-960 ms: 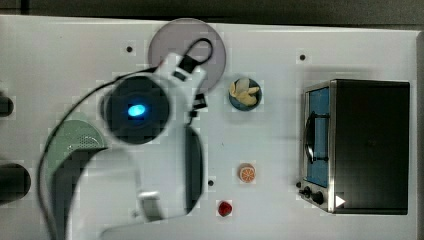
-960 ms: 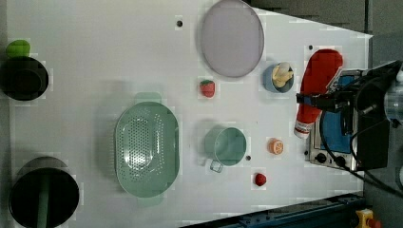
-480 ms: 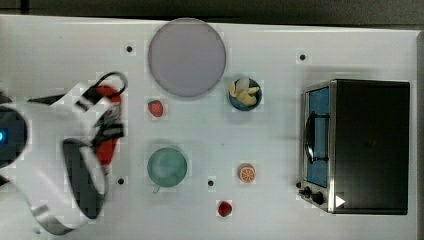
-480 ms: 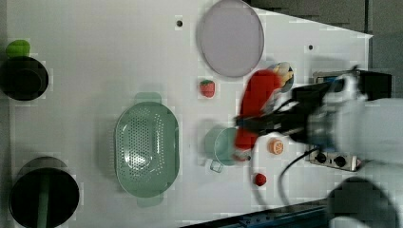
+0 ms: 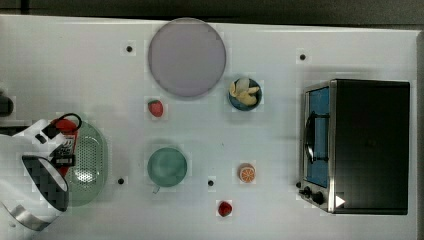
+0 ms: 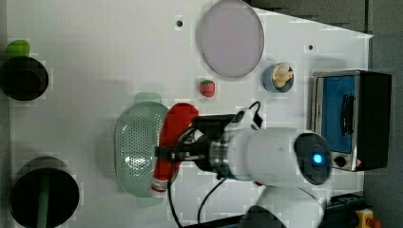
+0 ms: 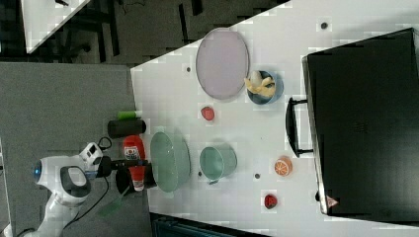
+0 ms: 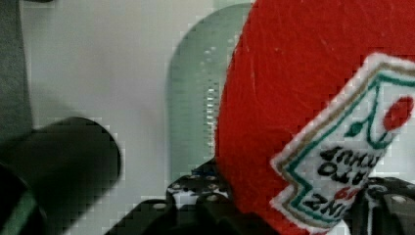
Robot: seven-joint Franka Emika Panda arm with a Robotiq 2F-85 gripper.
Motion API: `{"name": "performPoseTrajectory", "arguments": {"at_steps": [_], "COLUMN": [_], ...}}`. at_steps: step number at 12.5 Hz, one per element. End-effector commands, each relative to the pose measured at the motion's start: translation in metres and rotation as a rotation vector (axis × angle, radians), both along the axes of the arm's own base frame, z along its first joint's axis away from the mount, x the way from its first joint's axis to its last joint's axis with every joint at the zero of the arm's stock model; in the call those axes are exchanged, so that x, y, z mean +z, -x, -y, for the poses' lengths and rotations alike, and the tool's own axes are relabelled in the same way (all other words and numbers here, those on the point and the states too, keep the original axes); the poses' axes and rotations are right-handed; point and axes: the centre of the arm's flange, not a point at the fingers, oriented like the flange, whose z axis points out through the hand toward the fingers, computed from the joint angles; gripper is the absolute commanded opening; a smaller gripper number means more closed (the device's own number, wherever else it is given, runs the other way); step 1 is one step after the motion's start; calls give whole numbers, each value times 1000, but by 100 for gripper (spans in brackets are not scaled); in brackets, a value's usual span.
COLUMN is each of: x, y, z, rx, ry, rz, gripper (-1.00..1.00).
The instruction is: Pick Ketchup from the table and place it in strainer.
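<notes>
In the top view, the arm reaches over the top view's left edge of the desk point(image 5: 280, 30), and the end effector point(image 5: 64, 159) clamps the Ketchup point(image 5: 66, 131) above the near rim of the strainer point(image 5: 92, 165).

In the left view, the end effector point(image 6: 172, 153) has its jaws closed around the middle of the Ketchup point(image 6: 178, 124), which lies lengthwise along the left view's right rim of the strainer point(image 6: 135, 147), cap toward the left view's bottom.

In the right view, the Ketchup point(image 7: 133, 148) hangs just beside the strainer point(image 7: 170, 160), over the desk.

In the wrist view, the Ketchup point(image 8: 293, 88) sits in the grip with the strainer point(image 8: 195, 98) behind it.
</notes>
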Motion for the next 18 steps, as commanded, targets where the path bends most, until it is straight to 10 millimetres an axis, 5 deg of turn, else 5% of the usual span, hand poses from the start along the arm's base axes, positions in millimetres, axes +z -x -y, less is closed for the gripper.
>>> {"name": "performPoseTrajectory", "arguments": {"at_steps": [1,3,5,7,8,11,13,18], "x": [-29,-57,-82,-78,-68,-10,34,147], "y": [-16,-19,-20,-30,-34,-52,-65,-98], "z": [3,2,6,5,5,16,42,168], "rx": [-130,-113,-97,-111,-126,-289,-337,-576], "ry": [-32,-42,-32,-68,-70,-53,0,171], "rz": [4,-3,-20,21,37,94,142,206], "gripper": [21,21,51,100,100,100,100,100]}}
